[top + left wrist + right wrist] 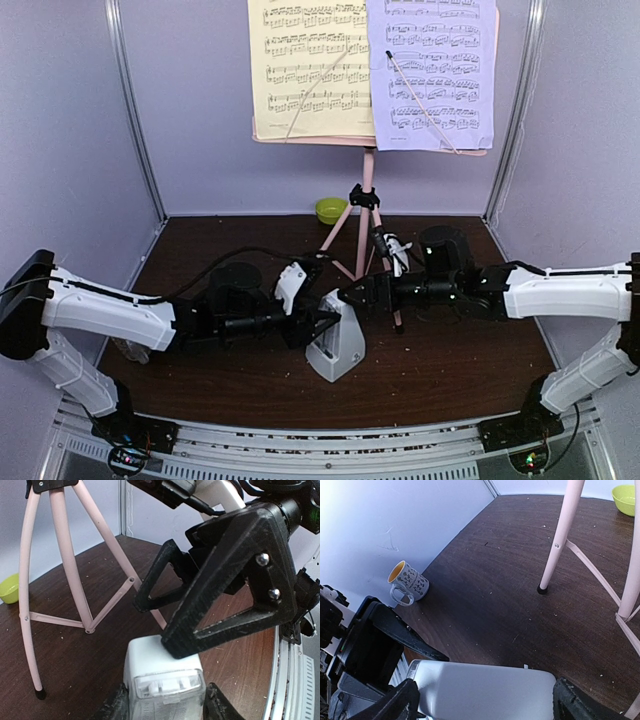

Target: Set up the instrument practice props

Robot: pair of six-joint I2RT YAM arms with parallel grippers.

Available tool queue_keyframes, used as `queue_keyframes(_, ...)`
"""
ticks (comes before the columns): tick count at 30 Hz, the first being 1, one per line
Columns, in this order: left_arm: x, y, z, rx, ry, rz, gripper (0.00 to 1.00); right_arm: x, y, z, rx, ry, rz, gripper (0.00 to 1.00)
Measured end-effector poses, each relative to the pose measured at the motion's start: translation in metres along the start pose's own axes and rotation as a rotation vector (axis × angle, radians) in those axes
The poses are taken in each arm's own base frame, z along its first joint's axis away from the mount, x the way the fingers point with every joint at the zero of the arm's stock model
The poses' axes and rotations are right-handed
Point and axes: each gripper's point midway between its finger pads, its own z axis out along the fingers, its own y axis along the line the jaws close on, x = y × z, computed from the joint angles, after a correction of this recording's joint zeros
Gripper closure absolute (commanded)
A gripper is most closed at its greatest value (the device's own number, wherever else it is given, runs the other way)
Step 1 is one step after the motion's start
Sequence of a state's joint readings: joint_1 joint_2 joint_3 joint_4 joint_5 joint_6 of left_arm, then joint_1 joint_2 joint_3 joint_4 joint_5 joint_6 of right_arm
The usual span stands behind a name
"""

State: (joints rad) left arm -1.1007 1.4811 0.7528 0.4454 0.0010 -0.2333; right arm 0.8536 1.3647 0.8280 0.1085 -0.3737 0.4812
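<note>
Right under the left wrist lens: metronome (165,682), upright on the dark wood-grain table (65,655), near its middle and just in front of the legs of the music stand (366,170). Pale grey, matte, pyramid-shaped with rounded edges; clear glossy cover over the front, white parts dimly visible behind it. Flanked high up by the left gripper (167,709), black fingers (117,707) set narrow against both sides and seemingly touching. Probably there to hold the upper part and guard against tipping; firmness of that hold not readable.

Met from the opposite side by the right gripper (160,625): jaws spread wide, coarse layered black plastic in open triangular frames with two shiny screws. Lower tip at the white top, upper tip clear of it. Straddles rather than clamps, likely lining up on the cover or the body with the other arm steadying.

Behind: stand on thin pink tubes with black rubber feet and slim cross braces, splayed for balance. Up on the desk, side by side and leaning back against it: yellow sheet (308,70) on the left, white sheet (432,72) on the right, each kept flat by a thin wire arm across it. Looks finished there; only the metronome left to deal with.

Off to the side, no part in this: glazed white mug (409,583) with orange inside, by the wall; lime-green bowl (331,210) at the back.
</note>
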Motion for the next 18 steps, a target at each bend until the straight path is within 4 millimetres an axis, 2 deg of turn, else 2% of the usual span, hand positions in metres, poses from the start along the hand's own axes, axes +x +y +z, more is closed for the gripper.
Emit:
queue_keyframes(8, 0.001, 0.0, -0.005, 0.003, -0.003, 0.012, 0.75, -0.001, -0.002, 0.004, 0.002, -0.025, -0.031, 0.08)
queue_keyframes(18, 0.004, -0.002, -0.015, 0.019, -0.022, 0.046, 0.75, 0.003, -0.001, 0.01, -0.014, -0.066, -0.09, 0.1)
